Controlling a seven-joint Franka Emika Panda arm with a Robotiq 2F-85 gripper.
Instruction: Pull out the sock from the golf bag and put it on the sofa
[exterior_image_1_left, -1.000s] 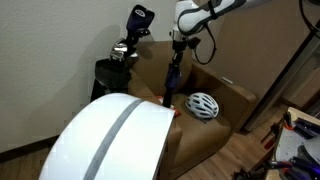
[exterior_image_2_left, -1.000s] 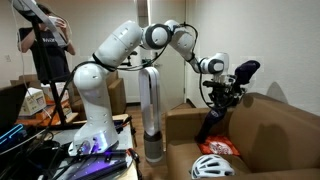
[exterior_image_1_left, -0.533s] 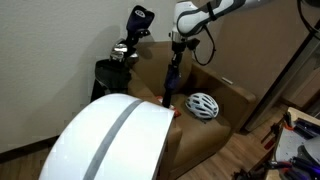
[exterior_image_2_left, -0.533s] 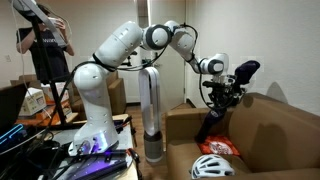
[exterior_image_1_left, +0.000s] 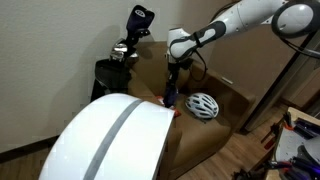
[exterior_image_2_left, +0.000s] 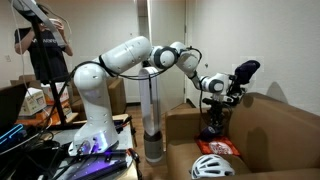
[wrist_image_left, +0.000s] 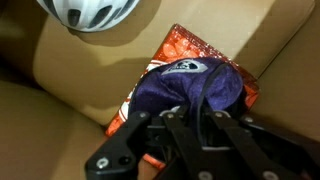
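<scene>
My gripper (exterior_image_1_left: 172, 64) (exterior_image_2_left: 213, 102) is low over the seat of the tan-brown sofa (exterior_image_1_left: 222, 128) (exterior_image_2_left: 275, 135) and is shut on the dark navy sock (exterior_image_1_left: 170, 93) (exterior_image_2_left: 211, 129). In the wrist view the sock (wrist_image_left: 186, 84) bunches in a heap right below the fingers (wrist_image_left: 190, 122), lying on an orange-red packet (wrist_image_left: 199, 48). The black golf bag (exterior_image_1_left: 111, 72) stands behind the sofa's arm, with its dark blue head cover (exterior_image_1_left: 140, 18) (exterior_image_2_left: 245, 72) sticking up.
A white cycling helmet (exterior_image_1_left: 203, 104) (exterior_image_2_left: 211, 166) (wrist_image_left: 95, 11) lies on the seat next to the packet (exterior_image_2_left: 223, 147). A big white domed object with a grey stripe (exterior_image_1_left: 110, 140) fills the foreground. A person (exterior_image_2_left: 45, 45) stands at the back by a cluttered desk.
The arm has dropped lower toward the seat. The sock, which hung straight down before, now bunches up on the seat under the gripper.
</scene>
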